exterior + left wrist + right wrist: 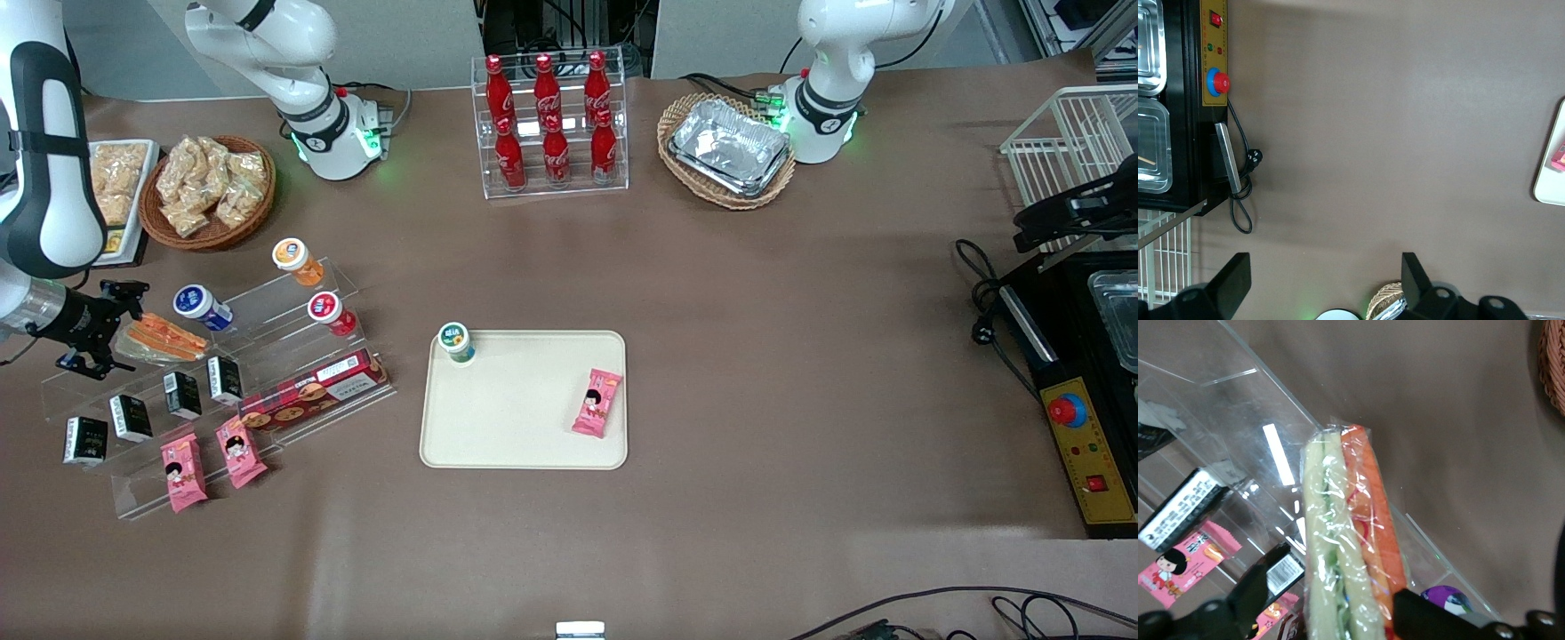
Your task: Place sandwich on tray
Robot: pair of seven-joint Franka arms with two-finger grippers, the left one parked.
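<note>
The long counter (756, 293) before us is brown. At the working arm's end we see the black two-finger pincer (89, 342) reaching in over the top step of a clear acrylic stepped rack (293, 356). Its fingers (1258, 587) stand on either side of the clear-wrapped wedge sandwich with orange and pale cream layers (160, 340), which lies on that top step; they do not press it yet. Beside the sandwich on the rack stand three small capped jars, blue (201, 306), orange (298, 260) and red (331, 313). On the lower steps, nearer the front camera, are small black cartons (131, 417), a long red biscuit box (316, 388) and two pink snack packets with a cartoon face (212, 462). Toward the middle of the counter lies the large flat cream-beige rectangular tray (516, 418), well apart from the sandwich. It carries a small green-capped jar (457, 342) at one corner and another pink packet (597, 403) near its edge toward the parked arm.
</note>
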